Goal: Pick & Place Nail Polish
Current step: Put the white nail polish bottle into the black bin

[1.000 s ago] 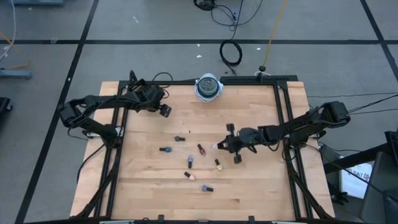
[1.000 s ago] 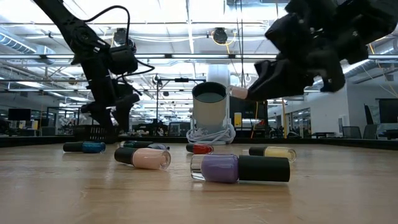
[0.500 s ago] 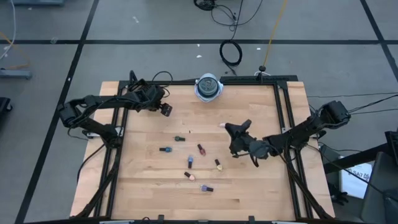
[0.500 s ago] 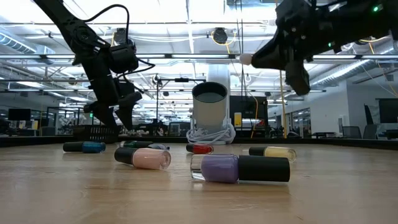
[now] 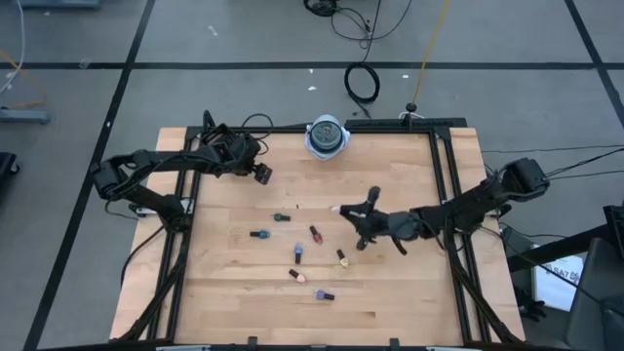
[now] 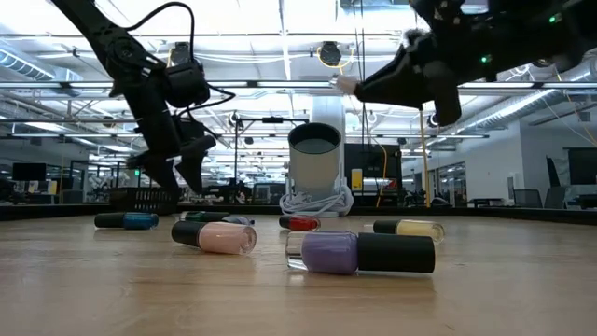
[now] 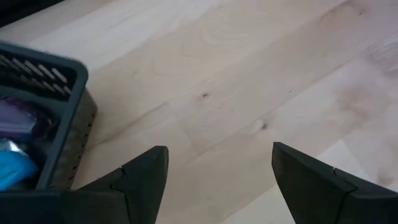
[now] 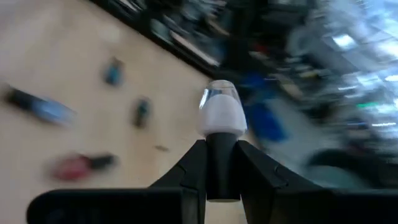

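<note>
My right gripper (image 5: 347,212) is above the middle of the table, shut on a pale pink nail polish bottle (image 8: 221,111) that also shows in the low view (image 6: 347,84). Several more bottles lie on their sides on the wood: dark green (image 5: 281,217), teal (image 5: 258,235), red (image 5: 315,233), blue (image 5: 298,253), yellow (image 5: 342,257), peach (image 6: 216,237) and purple (image 6: 359,252). My left gripper (image 5: 260,174) hangs open and empty over bare wood at the far left, next to a black basket (image 7: 43,118). My right gripper pinches the bottle's dark cap (image 8: 222,163) between its two fingers. The pale glass body sticks out beyond the fingertips, along the line of the fingers. The fingers lie nearly level, pointing toward the table's left. The bottle is lifted well clear of the table.
A round white-and-blue disc with a cup (image 5: 327,136) stands at the middle of the far edge. The black basket holds purple and blue things (image 7: 12,143). Black frame rails (image 5: 441,185) run along the table's sides. Bare wood lies near the front edge.
My right gripper has risen well above the table with the pale pink bottle and has turned, so the bottle now points toward the table's left. The bottle has stayed in the fingers. The bottles on the table have not moved.
</note>
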